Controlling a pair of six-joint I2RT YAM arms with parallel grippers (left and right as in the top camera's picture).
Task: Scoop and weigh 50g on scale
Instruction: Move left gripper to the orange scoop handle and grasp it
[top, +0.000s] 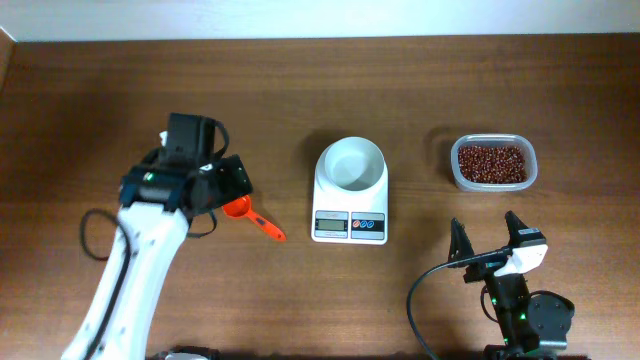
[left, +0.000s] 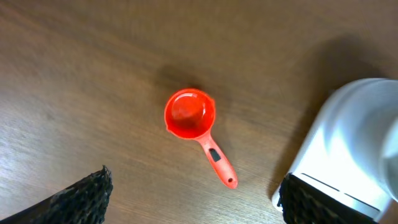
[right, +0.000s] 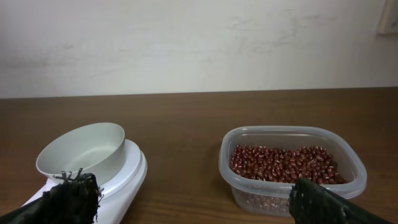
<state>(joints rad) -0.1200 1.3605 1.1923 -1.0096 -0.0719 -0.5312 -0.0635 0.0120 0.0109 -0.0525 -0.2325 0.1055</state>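
- Left claw (left: 196, 185) points down over an orange scoop (left: 190, 114) on the worktop (top: 320, 90), wide open and empty.
- Right claw (top: 485, 226) held level, gaping, empty.
- Scale (top: 350, 195) mid-worktop, its display too small to read.
- Beans (top: 492, 162) in a clear tub (top: 494, 188), right of it.

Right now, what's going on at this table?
The left hand hovers open above an orange scoop lying on the table just left of the scale; the scoop is not grasped yet. The bowl on the scale looks empty, so nothing has been weighed. The beans sit in a clear tub to the right of the scale. The right hand is open near the front edge, holding nothing.
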